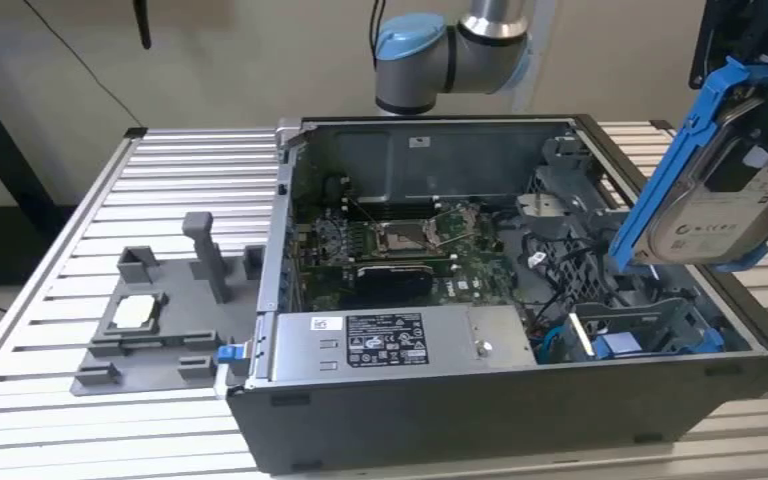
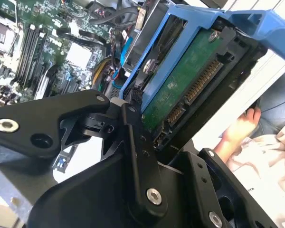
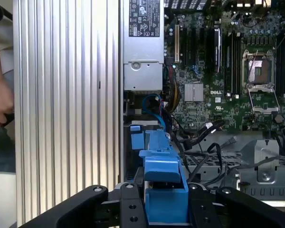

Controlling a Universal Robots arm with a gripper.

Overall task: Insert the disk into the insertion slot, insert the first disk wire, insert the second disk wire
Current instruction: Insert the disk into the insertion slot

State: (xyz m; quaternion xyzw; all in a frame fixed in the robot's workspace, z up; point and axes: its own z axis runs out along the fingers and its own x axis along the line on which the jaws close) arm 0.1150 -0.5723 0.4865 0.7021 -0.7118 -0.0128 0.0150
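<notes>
The disk [image 1: 707, 218], a silver-grey drive with a white label in a bright blue carrier [image 1: 688, 140], hangs tilted in the air above the open computer case's corner at the exterior view's right. My gripper [image 1: 762, 150] is shut on it from above. The second wrist view shows the disk's green circuit board and connectors [image 2: 183, 90] clamped between black fingers [image 2: 133, 137]. In the first wrist view the blue carrier [image 3: 164, 183] sits between the gripper [image 3: 164, 209] pads. The insertion slot [image 1: 640, 328] lies below the disk in the case, with blue wires [image 1: 560, 338] beside it.
The open case [image 1: 491, 400] holds a motherboard [image 1: 404, 240] and a silver power supply box [image 1: 384, 340]. A grey fixture [image 1: 157, 320] stands on the slatted table [image 1: 91, 430] at the exterior view's left. A person's hand [image 2: 240, 128] is near the table edge.
</notes>
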